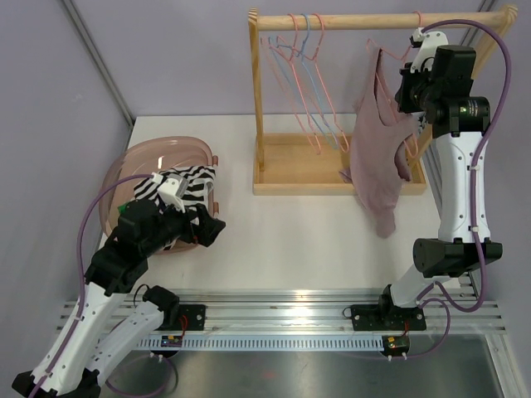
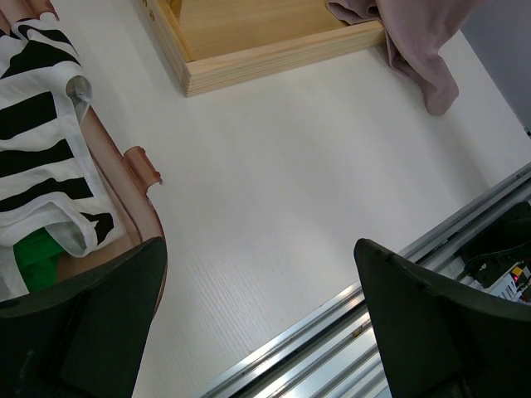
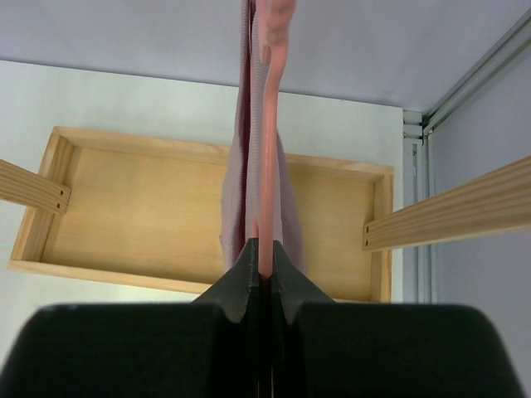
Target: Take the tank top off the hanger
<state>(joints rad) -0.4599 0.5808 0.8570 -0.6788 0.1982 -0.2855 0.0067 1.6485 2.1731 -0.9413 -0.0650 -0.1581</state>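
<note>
From above, your right gripper (image 1: 408, 87) sits high beside the mauve fabric tank top (image 1: 375, 157), which hangs from the wooden rack (image 1: 348, 21) just left of the jaws.

In the left wrist view, your left gripper (image 2: 259, 249) has its jaws spread wide over the white table (image 2: 274, 166). The tank top lies well ahead, to their right.

In the right wrist view, the jaws are pressed together, pinching the thin pink plastic hanger (image 3: 267, 166). The tank top hangs directly beyond them.

Tank top (image 1: 373, 157) soft matt cloth; hanger (image 3: 267, 166) smooth, plastic-coated; rack (image 1: 332, 188) bare wood; basket (image 1: 166, 146) glossy plastic
</note>
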